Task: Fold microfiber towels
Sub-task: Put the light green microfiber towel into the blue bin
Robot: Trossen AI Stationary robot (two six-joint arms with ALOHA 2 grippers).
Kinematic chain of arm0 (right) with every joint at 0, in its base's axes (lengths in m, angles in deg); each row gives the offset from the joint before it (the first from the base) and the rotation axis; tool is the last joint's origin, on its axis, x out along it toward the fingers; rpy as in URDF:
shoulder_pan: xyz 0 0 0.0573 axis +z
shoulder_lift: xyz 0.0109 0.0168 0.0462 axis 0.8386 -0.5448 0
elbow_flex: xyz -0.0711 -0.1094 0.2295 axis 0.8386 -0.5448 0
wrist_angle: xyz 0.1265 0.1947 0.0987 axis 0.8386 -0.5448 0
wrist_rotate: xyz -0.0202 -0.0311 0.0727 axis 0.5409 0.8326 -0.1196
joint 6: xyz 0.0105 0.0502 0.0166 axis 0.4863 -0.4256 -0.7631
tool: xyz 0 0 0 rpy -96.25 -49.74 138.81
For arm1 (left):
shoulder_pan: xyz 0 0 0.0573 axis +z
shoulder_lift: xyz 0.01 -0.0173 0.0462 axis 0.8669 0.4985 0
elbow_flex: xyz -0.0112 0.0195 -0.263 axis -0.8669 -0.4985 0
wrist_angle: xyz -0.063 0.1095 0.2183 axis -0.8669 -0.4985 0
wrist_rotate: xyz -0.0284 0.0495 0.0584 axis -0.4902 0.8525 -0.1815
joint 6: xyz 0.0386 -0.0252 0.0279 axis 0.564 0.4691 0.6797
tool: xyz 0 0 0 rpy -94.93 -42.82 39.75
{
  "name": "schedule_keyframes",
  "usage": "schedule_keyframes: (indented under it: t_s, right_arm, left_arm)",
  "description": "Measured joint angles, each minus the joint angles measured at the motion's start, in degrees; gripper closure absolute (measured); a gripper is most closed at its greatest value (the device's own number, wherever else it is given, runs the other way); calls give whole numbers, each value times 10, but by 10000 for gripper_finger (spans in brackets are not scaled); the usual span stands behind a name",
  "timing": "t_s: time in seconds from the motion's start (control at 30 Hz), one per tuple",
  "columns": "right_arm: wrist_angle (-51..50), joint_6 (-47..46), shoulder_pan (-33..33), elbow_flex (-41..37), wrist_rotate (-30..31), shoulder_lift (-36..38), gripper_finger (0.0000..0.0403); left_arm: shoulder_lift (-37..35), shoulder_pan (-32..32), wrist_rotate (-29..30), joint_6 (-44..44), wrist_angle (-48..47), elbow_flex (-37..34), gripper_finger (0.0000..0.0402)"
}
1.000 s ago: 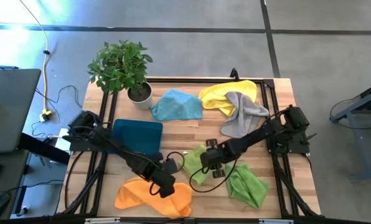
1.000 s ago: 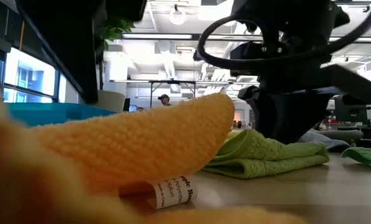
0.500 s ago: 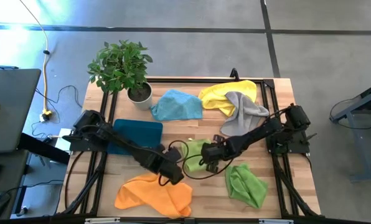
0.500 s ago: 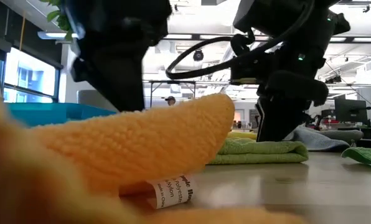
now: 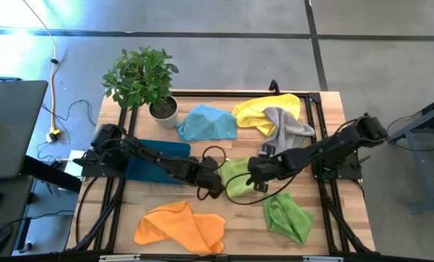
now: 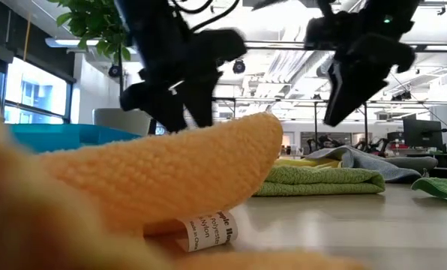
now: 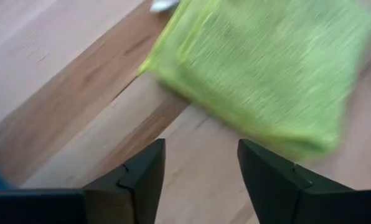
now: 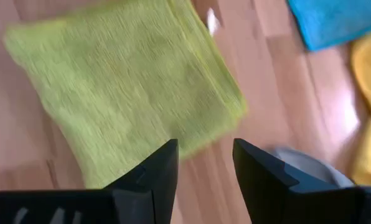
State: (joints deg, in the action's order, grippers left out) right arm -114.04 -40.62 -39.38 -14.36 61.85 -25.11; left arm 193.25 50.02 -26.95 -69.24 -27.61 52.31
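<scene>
A folded lime green towel [image 5: 237, 177] lies flat at the middle of the wooden surface [image 5: 326, 225] in the high view. The left hand [image 5: 211, 181] hangs just left of it, fingers spread with nothing between them. The right hand [image 5: 258, 171] hangs just right of it, also parted and empty. In the low view both hands are lifted above the surface.

A crumpled second lime green towel [image 5: 287, 217] sits at lower right and an orange towel [image 5: 179, 226] at lower left. Toward the top lie a light blue towel [image 5: 207, 122], a yellow towel [image 5: 265, 110] and a grey towel [image 5: 283, 134] overlapping it. A teal tray [image 5: 159, 159] rests at left, below a potted plant [image 5: 143, 80].
</scene>
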Motion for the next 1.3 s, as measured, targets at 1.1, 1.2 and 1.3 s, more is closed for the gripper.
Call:
schedule_keyframes:
  t_s: [1.1, 1.2, 1.3]
  right_arm:
    - [500, 63, 16, -462, 22, 439, 256]
    - [495, 51, 16, -480, 33, 450, 256]
    - [492, 15, 16, -487, 34, 451, 256]
  left_arm:
    - [0, 1, 39, -60, 46, 0, 192]
    - [0, 1, 38, -60, 46, 0, 192]
    - [0, 1, 38, -60, 46, 0, 192]
